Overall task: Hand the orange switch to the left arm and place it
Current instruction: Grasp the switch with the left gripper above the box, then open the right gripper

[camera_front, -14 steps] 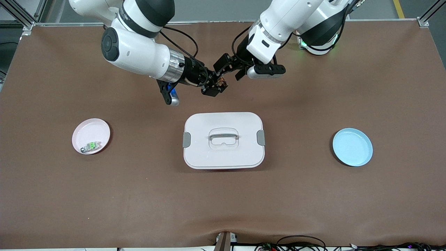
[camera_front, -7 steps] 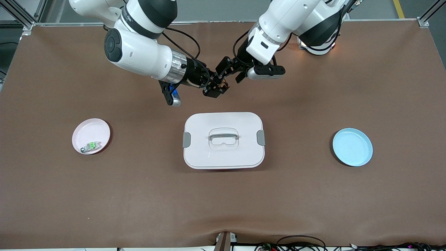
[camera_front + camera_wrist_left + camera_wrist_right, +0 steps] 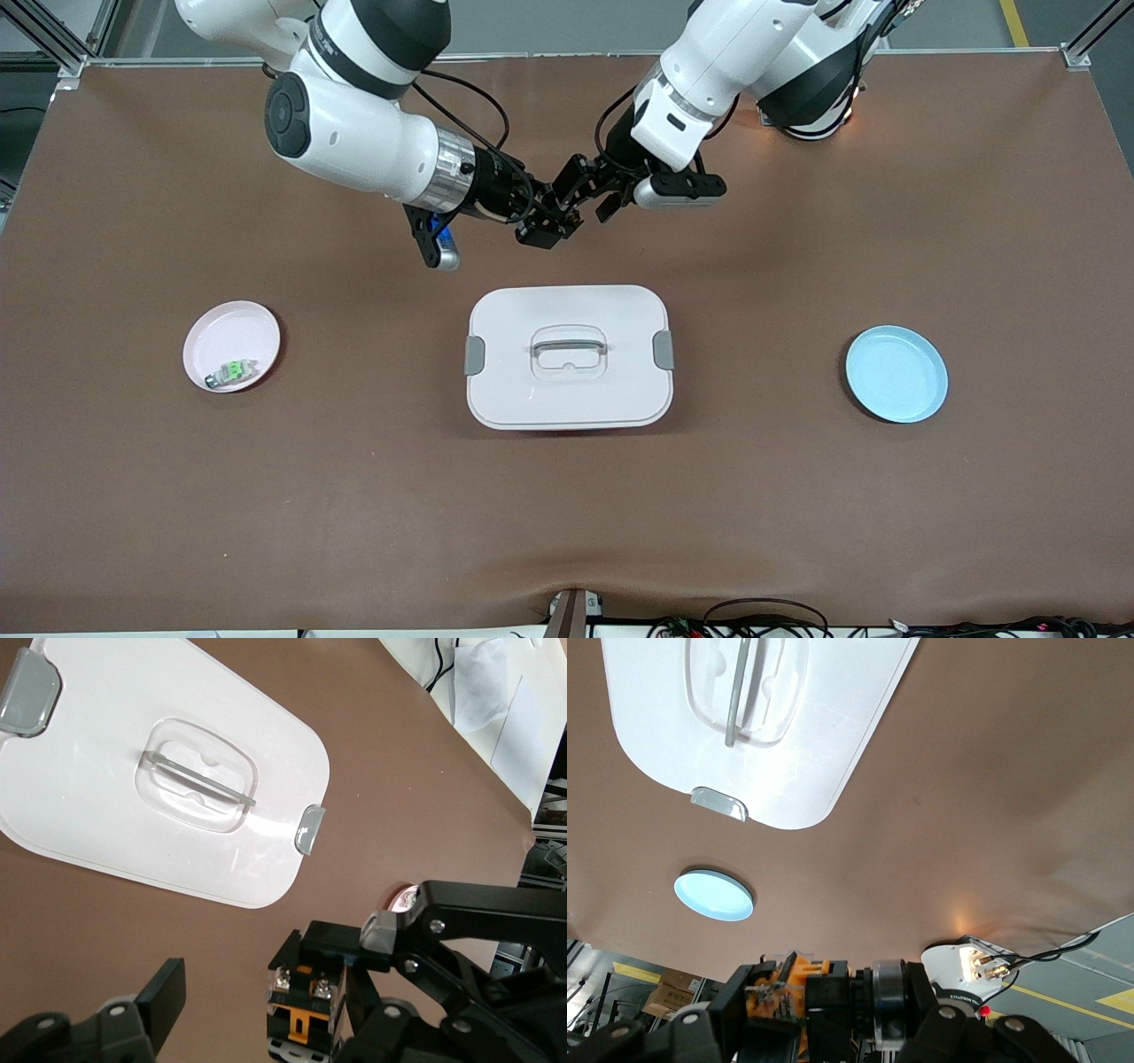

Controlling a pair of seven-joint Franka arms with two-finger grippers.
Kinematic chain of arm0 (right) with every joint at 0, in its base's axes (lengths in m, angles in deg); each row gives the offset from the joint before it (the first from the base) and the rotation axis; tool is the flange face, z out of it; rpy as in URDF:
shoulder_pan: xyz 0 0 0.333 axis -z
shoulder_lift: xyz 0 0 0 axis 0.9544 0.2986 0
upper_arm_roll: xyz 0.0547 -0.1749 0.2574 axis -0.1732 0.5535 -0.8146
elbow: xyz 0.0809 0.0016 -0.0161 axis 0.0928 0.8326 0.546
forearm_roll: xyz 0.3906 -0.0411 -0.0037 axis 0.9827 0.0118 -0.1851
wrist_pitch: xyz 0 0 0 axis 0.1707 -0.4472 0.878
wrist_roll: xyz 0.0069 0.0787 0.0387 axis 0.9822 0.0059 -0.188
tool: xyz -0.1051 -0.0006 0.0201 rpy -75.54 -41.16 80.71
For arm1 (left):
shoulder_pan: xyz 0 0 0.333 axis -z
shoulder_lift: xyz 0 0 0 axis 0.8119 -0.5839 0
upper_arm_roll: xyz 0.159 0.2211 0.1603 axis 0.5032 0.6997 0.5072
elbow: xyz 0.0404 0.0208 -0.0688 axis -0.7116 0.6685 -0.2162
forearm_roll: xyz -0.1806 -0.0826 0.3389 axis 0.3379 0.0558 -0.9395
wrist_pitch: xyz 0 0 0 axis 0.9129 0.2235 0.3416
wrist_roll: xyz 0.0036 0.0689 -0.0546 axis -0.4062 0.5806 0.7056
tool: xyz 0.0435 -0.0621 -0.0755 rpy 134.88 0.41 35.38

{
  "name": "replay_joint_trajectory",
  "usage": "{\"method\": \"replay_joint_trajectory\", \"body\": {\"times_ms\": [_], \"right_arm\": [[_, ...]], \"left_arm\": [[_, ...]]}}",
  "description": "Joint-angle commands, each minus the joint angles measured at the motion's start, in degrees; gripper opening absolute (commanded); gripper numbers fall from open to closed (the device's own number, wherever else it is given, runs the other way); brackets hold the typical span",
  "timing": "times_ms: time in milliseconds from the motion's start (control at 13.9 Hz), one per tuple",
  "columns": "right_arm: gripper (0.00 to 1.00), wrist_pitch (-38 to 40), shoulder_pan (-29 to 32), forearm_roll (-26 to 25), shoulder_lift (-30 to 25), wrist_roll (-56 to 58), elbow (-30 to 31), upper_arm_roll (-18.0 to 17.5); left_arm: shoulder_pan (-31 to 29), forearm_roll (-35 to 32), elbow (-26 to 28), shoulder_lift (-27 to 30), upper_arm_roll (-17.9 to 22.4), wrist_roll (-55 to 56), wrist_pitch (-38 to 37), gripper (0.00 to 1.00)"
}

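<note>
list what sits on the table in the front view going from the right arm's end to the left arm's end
pink plate with the green switch in it → box → blue plate

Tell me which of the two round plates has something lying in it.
The pink plate toward the right arm's end: a green switch lies in it. The blue plate holds nothing.

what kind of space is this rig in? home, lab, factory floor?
Most likely a robotics lab. Two robot arms work over a table under a brown cover, aluminium framing stands at its corners, and loose cables trail along its edge.
</note>
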Motion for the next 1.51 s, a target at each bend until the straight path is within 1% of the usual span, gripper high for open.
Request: {"method": "replay_joint_trajectory", "body": {"times_ms": [0, 144, 289, 361, 577, 721, 793, 866, 938, 1010, 1154, 1226, 1298, 1370, 1443], "right_arm": [[0.16, 0.26, -0.56, 0.79, 0.58, -1.01, -1.4, 0.54], [0.16, 0.35, -0.56, 0.79, 0.58, -1.01, -1.4, 0.54], [0.16, 0.35, -0.56, 0.79, 0.58, -1.01, -1.4, 0.54], [0.16, 0.35, -0.56, 0.79, 0.58, -1.01, -1.4, 0.54], [0.16, 0.52, -0.56, 0.79, 0.58, -1.01, -1.4, 0.54], [0.16, 0.52, -0.56, 0.79, 0.58, -1.01, -1.4, 0.54], [0.16, 0.52, -0.56, 0.79, 0.58, -1.01, -1.4, 0.54], [0.16, 0.61, -0.56, 0.79, 0.58, -1.01, -1.4, 0.54], [0.16, 0.61, -0.56, 0.79, 0.58, -1.01, -1.4, 0.54], [0.17, 0.61, -0.56, 0.79, 0.58, -1.01, -1.4, 0.54], [0.18, 0.7, -0.56, 0.79, 0.58, -1.01, -1.4, 0.54], [0.23, 0.7, -0.56, 0.79, 0.58, -1.01, -1.4, 0.54], [0.39, 0.7, -0.56, 0.79, 0.67, -1.01, -1.4, 0.54], [0.62, 0.7, -0.56, 0.79, 0.67, -1.01, -1.4, 0.54], [0.76, 0.78, -0.56, 0.79, 0.58, -1.01, -1.4, 0.54]], "left_arm": [[0.11, -0.18, 0.46, -0.25, -0.27, -0.24, 1.52, 0.77], [0.46, -0.18, 0.46, -0.52, -0.27, -0.24, 1.78, 0.64], [0.55, 0.34, 0.37, -0.7, -0.27, -0.16, 2.13, 0.54], [0.64, 0.52, 0.37, -0.7, -0.27, -0.16, 2.13, 0.53], [1.17, 0.61, 0.37, -0.96, -0.27, 0.37, 2.13, 0.45], [1.26, 0.61, 0.28, -1.05, -0.27, 0.46, 2.13, 0.36], [1.17, 0.61, 0.2, -0.96, -0.27, 0.46, 2.13, 0.24], [1.17, 0.61, 0.11, -0.96, -0.27, 0.46, 2.13, 0.15], [1.17, 0.61, 0.02, -0.96, -0.27, 0.29, 2.13, 0.06], [1.17, 0.61, 0.02, -0.96, -0.19, 0.02, 2.04, 0.0], [1.08, 0.61, -0.07, -0.96, -0.19, -0.07, 2.04, 0.0], [0.99, 0.52, -0.07, -0.87, -0.19, -0.07, 2.04, 0.0], [0.99, 0.43, -0.07, -0.87, -0.19, -0.07, 1.96, 0.0], [0.91, 0.34, -0.07, -0.79, -0.19, -0.07, 1.87, 0.0], [0.82, 0.26, -0.07, -0.7, -0.19, 0.02, 1.78, 0.0]]}}
